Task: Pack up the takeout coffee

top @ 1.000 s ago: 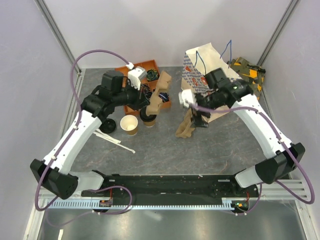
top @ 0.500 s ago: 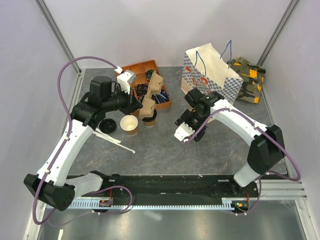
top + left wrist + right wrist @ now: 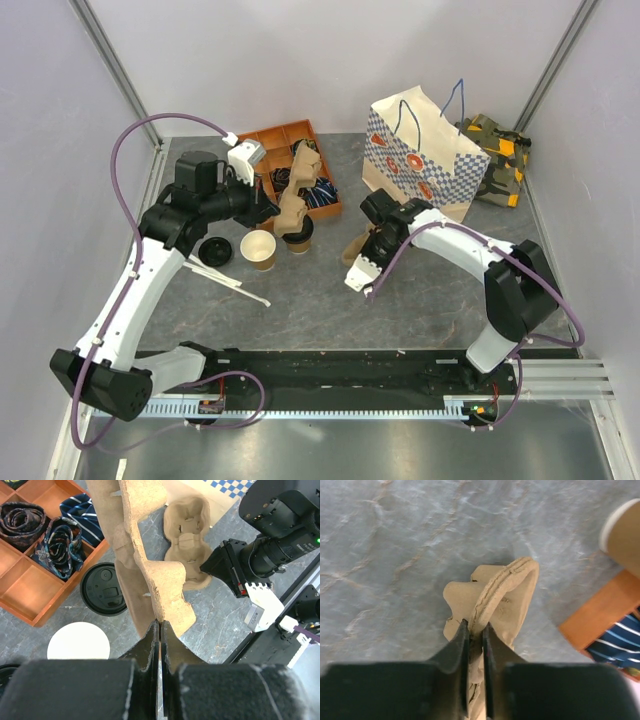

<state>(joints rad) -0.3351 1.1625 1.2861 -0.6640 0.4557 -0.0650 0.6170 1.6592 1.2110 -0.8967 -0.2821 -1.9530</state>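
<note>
Status: left end effector (image 3: 160, 626) is pinched tight on the edge of a pulp cup carrier (image 3: 132, 540), held up edge-on. The right end effector (image 3: 475, 630) is clamped on the rim of a second pulp carrier (image 3: 500, 592) lying on the worktop (image 3: 395, 540). The takeout coffee (image 3: 104, 587), lid on, stands on the worktop just beside the orange divided tray (image 3: 30, 587), under the raised carrier and near the lidless cup (image 3: 79, 641).

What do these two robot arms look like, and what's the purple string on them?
The left arm and right arm are white tube-like links between chunky black joints. A purple cable loops along each. The left gripper and right gripper each have two flat black fingers, and a small white box sits at each wrist.
</note>
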